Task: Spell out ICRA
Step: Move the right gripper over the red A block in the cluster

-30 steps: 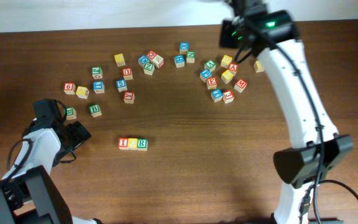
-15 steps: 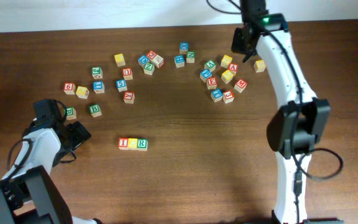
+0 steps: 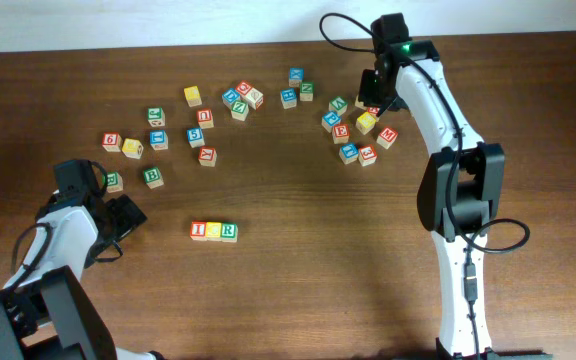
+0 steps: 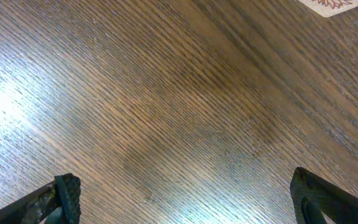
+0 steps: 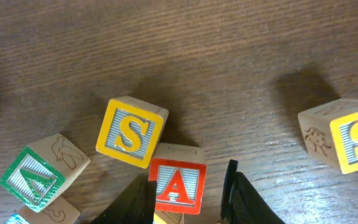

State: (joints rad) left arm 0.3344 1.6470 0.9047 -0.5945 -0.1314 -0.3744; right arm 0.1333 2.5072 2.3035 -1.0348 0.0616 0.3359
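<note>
Overhead: the row so far sits on the table at about 8 o'clock from centre: red "I" cube, yellow cube and green "R" cube, touching side by side, I at the 9 o'clock end. The right gripper is down in the loose cube cluster at about 1 o'clock from centre, well apart from the row. In the right wrist view its jaws are partly open and straddle the red "A" cube. One finger is right at the cube's 9 o'clock edge and a thin gap shows at the 3 o'clock finger, so it is not clamped. A yellow "S" cube lies just beside the A at 10 o'clock, with a green-faced cube at 9 o'clock. Another yellow cube is apart at 2 o'clock. The left gripper is at 9 o'clock from centre, jaws spread wide and holding nothing, with only bare wood between the fingers in the left wrist view.
</note>
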